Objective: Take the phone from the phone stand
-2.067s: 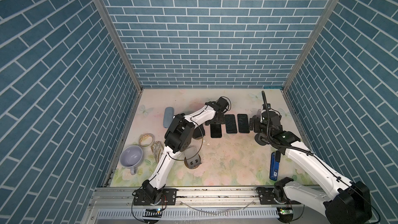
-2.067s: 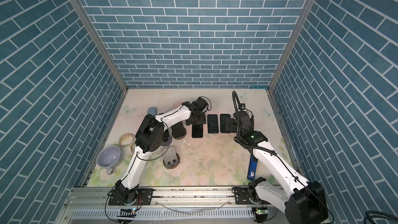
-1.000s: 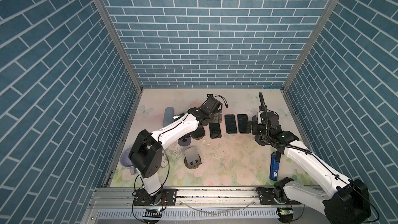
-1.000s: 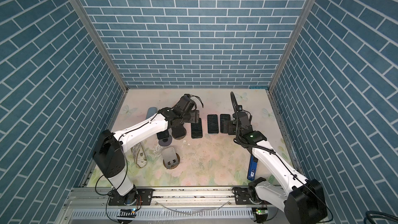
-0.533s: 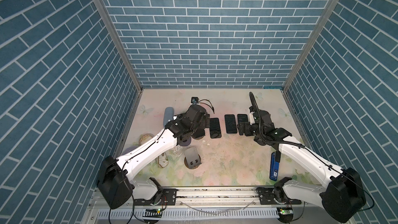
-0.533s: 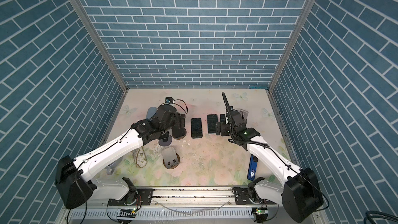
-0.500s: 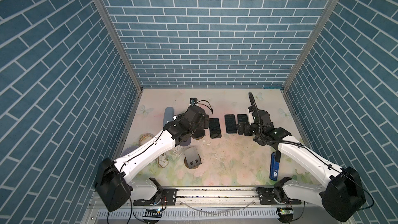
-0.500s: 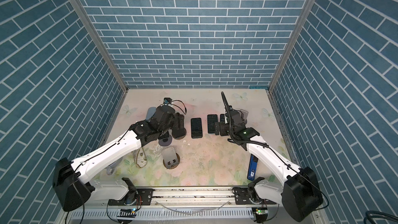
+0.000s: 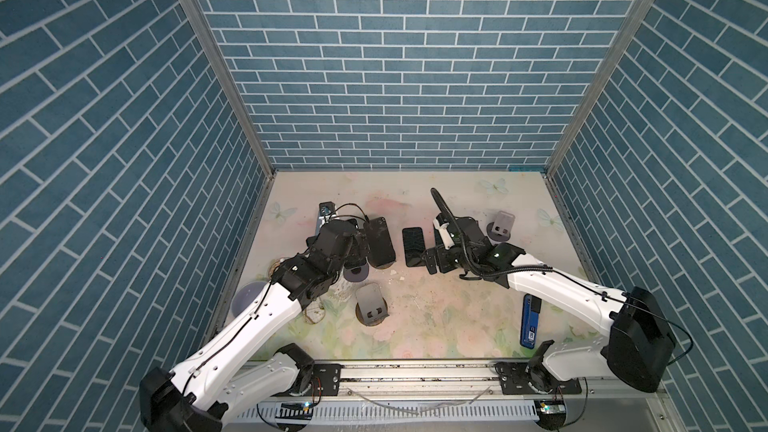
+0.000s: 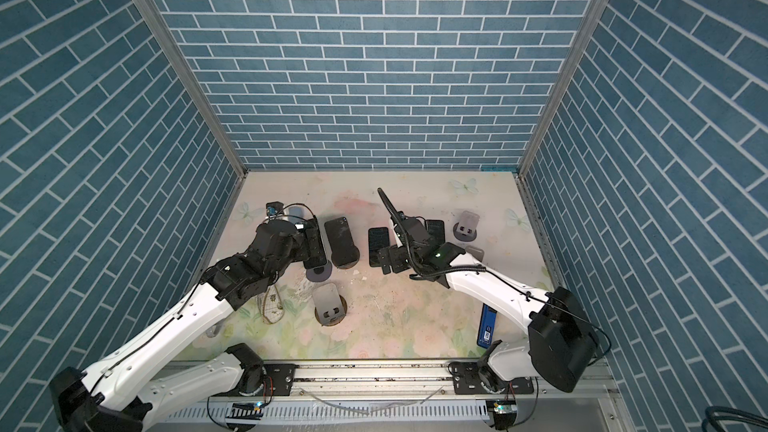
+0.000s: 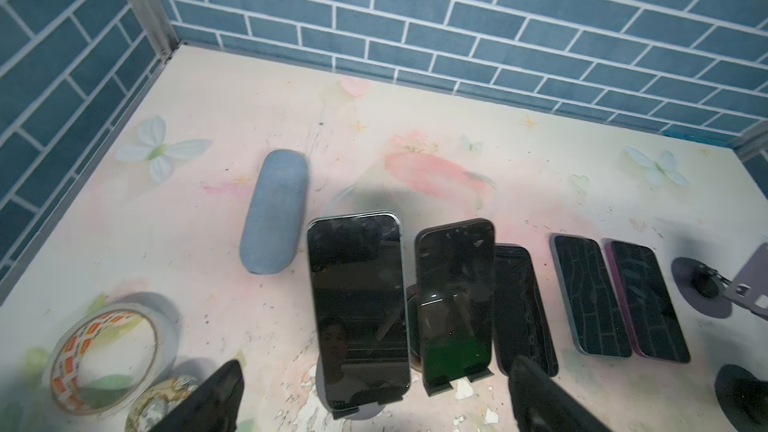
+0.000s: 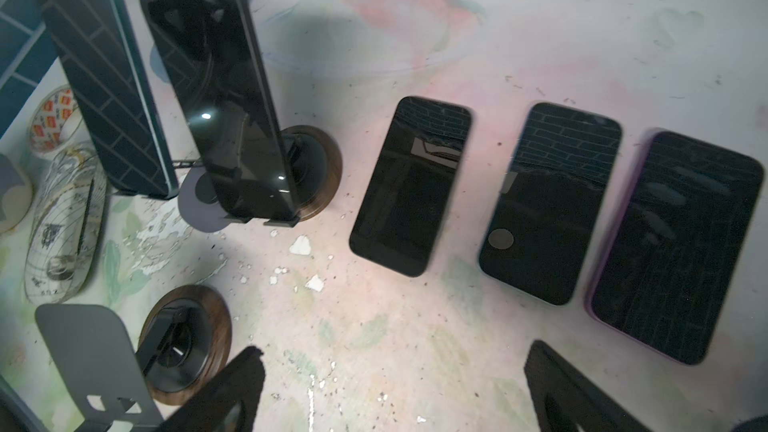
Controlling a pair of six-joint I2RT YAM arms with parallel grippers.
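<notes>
Both top views: stereo head high over the 6 o'clock edge of the table (image 9: 436,326), looking down & fwd toward 12, at the back wall (image 9: 395,76). Far off, whole cell in frame; pics near-identical w/ a slight sideways shift. Left wrist cam: low, close, behind the left gripper (image 11: 376,363), faces approx 12, wall & corner in shot. Right wrist cam: closer still, behind the right gripper (image 12: 392,351), aimed steeply down, tipped approx 11. Wrist views share both stood phones (image 11: 357,305), three flat phones (image 11: 590,297) & the tape roll (image 11: 108,351).
</notes>
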